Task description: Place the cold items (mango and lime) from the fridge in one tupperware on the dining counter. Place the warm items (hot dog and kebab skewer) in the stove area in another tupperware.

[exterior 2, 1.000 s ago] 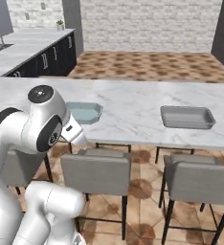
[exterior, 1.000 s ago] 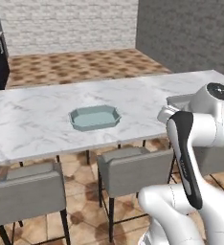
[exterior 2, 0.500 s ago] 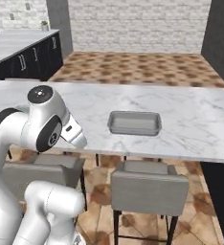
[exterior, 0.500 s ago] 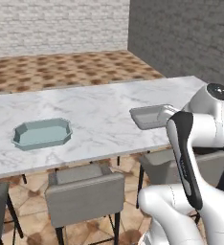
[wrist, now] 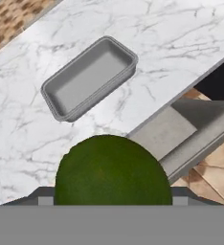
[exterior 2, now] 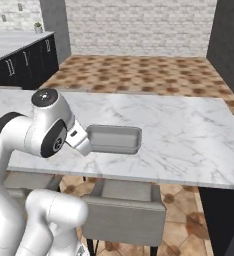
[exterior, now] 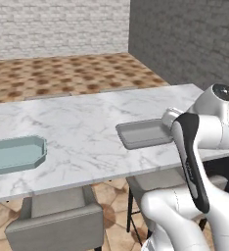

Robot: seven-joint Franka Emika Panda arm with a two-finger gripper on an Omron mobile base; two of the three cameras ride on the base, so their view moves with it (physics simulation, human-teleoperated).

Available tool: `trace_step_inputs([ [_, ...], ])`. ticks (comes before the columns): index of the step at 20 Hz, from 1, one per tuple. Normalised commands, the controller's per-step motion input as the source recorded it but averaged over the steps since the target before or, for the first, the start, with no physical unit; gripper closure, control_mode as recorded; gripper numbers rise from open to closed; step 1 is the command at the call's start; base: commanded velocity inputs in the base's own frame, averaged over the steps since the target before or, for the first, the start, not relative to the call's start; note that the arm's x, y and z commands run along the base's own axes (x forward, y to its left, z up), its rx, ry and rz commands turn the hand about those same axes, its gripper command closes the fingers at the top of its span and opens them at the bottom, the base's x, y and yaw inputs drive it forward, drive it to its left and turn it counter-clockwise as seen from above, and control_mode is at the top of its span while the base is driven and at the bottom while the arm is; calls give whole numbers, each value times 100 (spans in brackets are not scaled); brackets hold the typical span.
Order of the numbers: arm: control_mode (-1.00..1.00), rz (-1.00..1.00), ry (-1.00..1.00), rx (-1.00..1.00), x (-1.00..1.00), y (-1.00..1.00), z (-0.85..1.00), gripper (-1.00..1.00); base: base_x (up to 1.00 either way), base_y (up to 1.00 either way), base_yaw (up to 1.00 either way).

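Green lime (wrist: 113,170) sits gripped in the pincer (wrist: 113,201) above the marble surface (wrist: 181,33), near the empty grey tupperware (wrist: 89,76); nothing is placed yet.

We see open white marble counter (exterior: 82,122) on every side of the grey rectangular tupperware tray (wrist: 89,76), and its hollow lies bare, so a gripper could come down from above. The pale teal octagonal tupperware (exterior: 14,154) sits well apart along the same top. Grey upholstered stools (exterior 2: 123,210) stand tucked under the near edge, blocking any low approach.
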Motion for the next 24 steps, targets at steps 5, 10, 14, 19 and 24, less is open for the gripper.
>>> trace_step_inputs([
  [5,-100,11,0,22,100,-8,0,100,0,0,0],
  [10,-100,29,10,5,85,0,-15,100,0,0,0],
  [14,-100,30,13,-7,65,-3,-49,100,0,0,0],
  [19,-100,19,0,-9,39,-21,-37,100,0,0,0],
  [24,-100,2,26,0,37,-32,-30,100,0,0,0],
])
